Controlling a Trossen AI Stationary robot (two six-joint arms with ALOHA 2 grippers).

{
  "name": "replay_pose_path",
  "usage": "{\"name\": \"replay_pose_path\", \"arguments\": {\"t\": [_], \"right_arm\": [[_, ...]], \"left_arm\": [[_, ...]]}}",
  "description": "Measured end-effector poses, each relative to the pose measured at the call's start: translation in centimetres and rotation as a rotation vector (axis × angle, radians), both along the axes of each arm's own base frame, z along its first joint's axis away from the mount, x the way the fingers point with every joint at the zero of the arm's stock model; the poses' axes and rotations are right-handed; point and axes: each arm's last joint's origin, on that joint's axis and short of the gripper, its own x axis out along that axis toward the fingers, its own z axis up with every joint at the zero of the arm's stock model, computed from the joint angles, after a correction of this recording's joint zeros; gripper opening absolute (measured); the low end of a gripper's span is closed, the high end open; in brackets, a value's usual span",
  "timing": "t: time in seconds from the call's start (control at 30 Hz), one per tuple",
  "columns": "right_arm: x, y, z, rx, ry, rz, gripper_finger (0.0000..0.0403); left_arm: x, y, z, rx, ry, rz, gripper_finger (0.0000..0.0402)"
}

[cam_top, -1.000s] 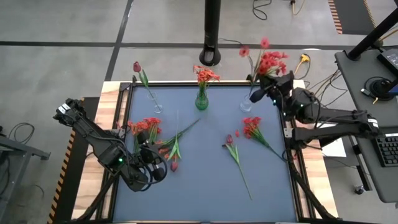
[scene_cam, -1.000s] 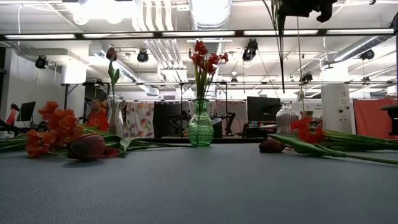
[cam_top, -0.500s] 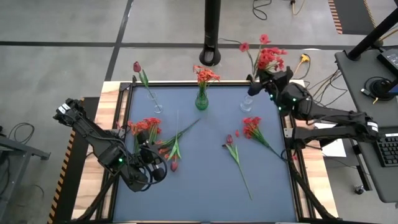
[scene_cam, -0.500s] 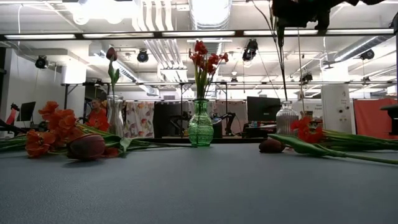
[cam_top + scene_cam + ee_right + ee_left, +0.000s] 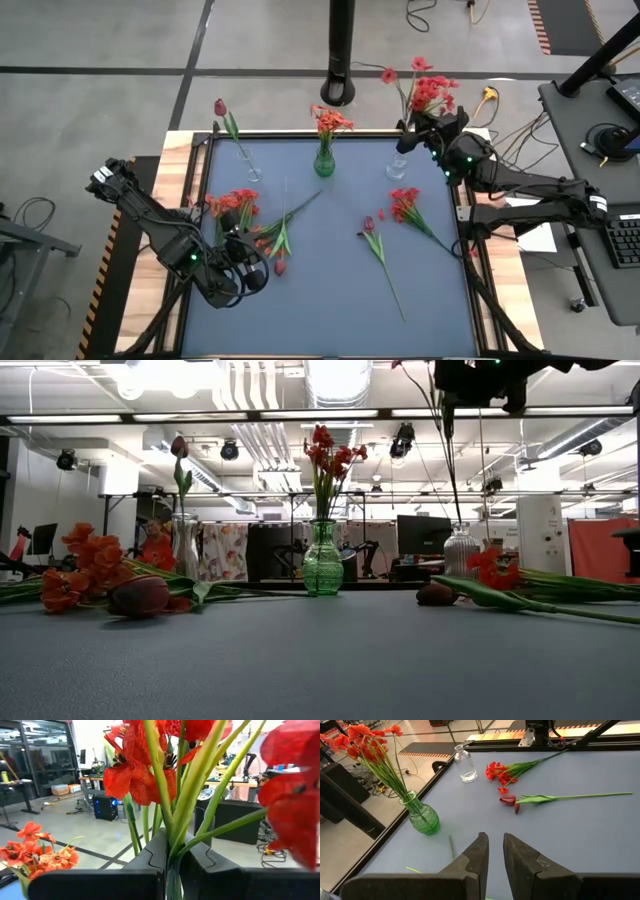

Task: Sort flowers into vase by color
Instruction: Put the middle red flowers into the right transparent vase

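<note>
My right gripper (image 5: 424,128) is shut on a bunch of red flowers (image 5: 428,88) high over the table's far right corner, above a clear vase (image 5: 397,168). In the low view the green stems (image 5: 447,460) hang down toward that vase's mouth (image 5: 461,528); whether their ends are inside, I cannot tell. A green vase (image 5: 324,163) holds orange-red blooms. Another clear vase (image 5: 252,173) holds a maroon tulip (image 5: 220,107). My left gripper (image 5: 496,840) waits at the near left with its fingers slightly apart, holding nothing. Loose flowers (image 5: 233,203) lie flat before it. My right gripper pinches several green stems (image 5: 174,837) of the red bunch between its two fingers, just below the blooms. The fingers lie across the stems. The bunch is lifted clear and stands nearly upright, blooms above the fingers and stems hanging below.
A red bunch (image 5: 406,205) and a maroon tulip (image 5: 368,226) on a long stem lie right of the table's middle. A tulip bud (image 5: 280,266) and red clusters lie at the left. A black post (image 5: 341,50) stands beyond the far edge.
My right gripper has carried the red bunch a little toward the table's far edge and left, over the right clear vase, and has come lower, so the stem ends hang nearer that vase's mouth. It has stayed shut on the stems.
</note>
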Motion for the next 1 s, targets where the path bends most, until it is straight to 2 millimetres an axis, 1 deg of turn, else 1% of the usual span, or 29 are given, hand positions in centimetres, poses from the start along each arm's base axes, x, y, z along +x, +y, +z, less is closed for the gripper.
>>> {"name": "replay_pose_path", "arguments": {"t": [0.23,0.43,0.73,1.0], "right_arm": [[-0.06,0.03,0.23,-0.024,0.013,0.001,0.0022],[-0.37,0.15,0.72,-0.043,-0.012,0.0,0.0022],[-0.35,0.26,0.7,-0.028,-0.037,0.034,0.0022],[-0.28,0.31,0.21,0.007,-0.013,0.042,0.0022]], "left_arm": [[0.0,0.0,0.0,0.0,0.0,0.0,0.0041],[0.0,0.0,0.0,0.0,0.0,0.0,0.0041],[-0.02,0.03,-0.01,0.006,0.0,0.003,0.0041],[-0.04,0.05,-0.02,0.009,0.001,0.004,0.0041]]}}
